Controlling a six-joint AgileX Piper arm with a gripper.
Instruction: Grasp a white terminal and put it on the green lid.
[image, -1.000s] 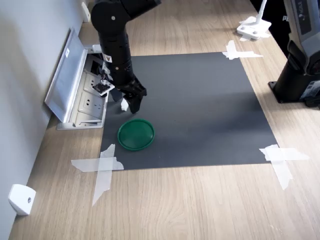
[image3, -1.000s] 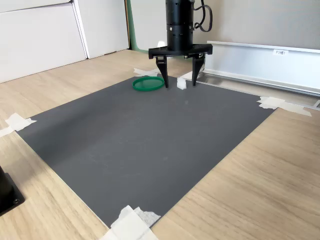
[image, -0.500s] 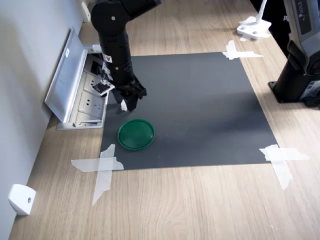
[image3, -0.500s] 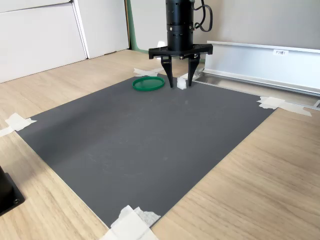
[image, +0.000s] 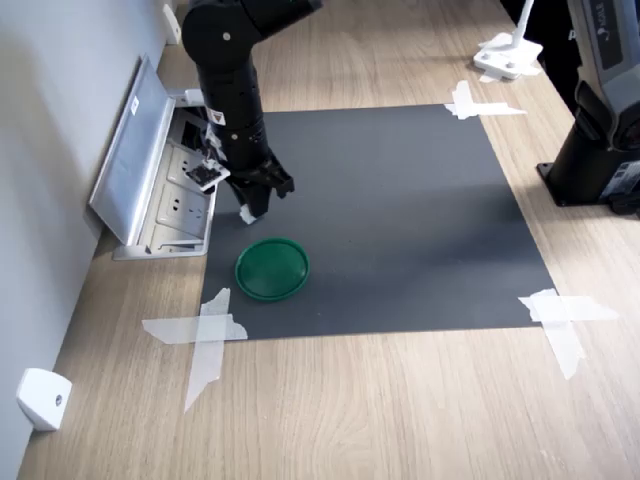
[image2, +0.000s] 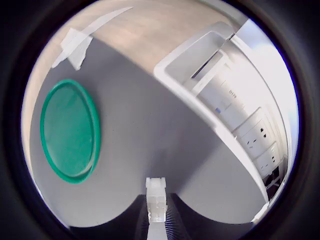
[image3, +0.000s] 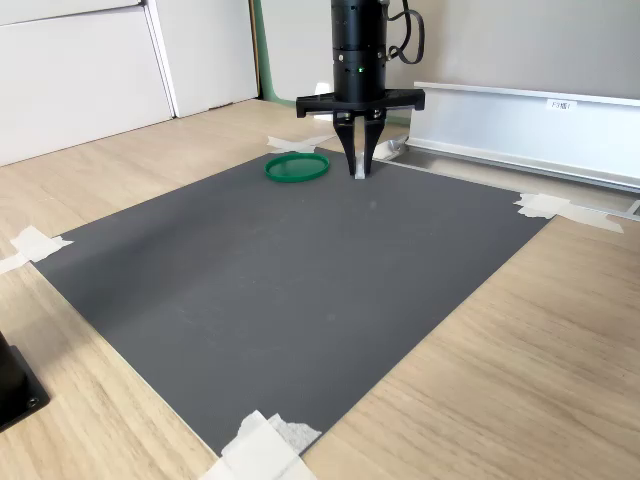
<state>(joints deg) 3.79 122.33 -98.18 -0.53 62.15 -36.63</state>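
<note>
My gripper (image: 256, 205) points straight down at the dark mat's edge near the wall and is shut on the white terminal (image: 246, 213). In the second exterior view the gripper (image3: 360, 168) has its fingers together around the terminal (image3: 359, 173), which shows only as a white sliver at the mat. The wrist view shows the small white block (image2: 156, 198) pinched between the fingers. The green lid (image: 272, 268) lies flat on the mat, a short way from the gripper towards the first exterior view's bottom; it also shows as the green lid (image3: 297, 166) and the green lid (image2: 70, 131).
An open socket box with a silver flap (image: 150, 180) sits against the wall beside the gripper. Tape crosses (image: 205, 335) hold the mat's (image: 400, 230) corners. A black base (image: 600, 150) stands at the first exterior view's right, a white wedge piece (image: 42, 398) at its bottom left.
The fingers have closed from wide open to shut around the white terminal. The arm itself has stayed in place.
</note>
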